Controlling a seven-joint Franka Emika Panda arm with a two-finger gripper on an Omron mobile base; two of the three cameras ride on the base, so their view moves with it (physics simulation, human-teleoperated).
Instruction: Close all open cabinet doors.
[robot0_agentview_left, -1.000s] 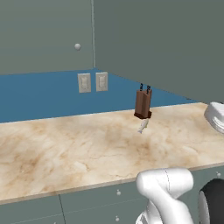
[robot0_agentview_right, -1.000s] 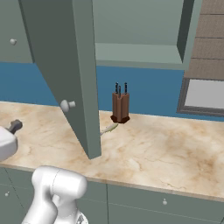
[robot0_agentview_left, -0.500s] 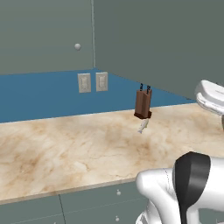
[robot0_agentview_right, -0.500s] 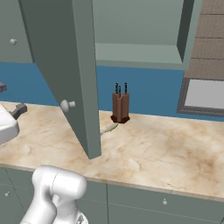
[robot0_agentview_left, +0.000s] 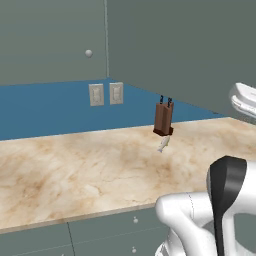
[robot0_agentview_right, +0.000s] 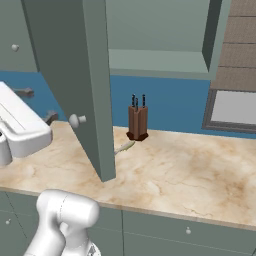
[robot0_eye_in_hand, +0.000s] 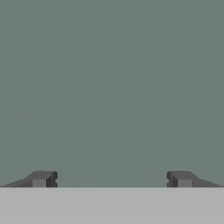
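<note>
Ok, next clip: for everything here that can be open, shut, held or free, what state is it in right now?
open cabinet door: swung out over the counter, open.
closed cabinet door: flush, shut.
claw: open, holding nothing, facing a flat grey-green surface.
knife block: upright on the counter, knives in it.
drawers: shut.

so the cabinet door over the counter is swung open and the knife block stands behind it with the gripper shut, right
Not quite: the gripper is open, its fingertips standing wide apart in the hand view against a plain grey-green surface. The rest holds: in the right base view the cabinet door is swung open over the counter, with the knife block behind it.
</note>
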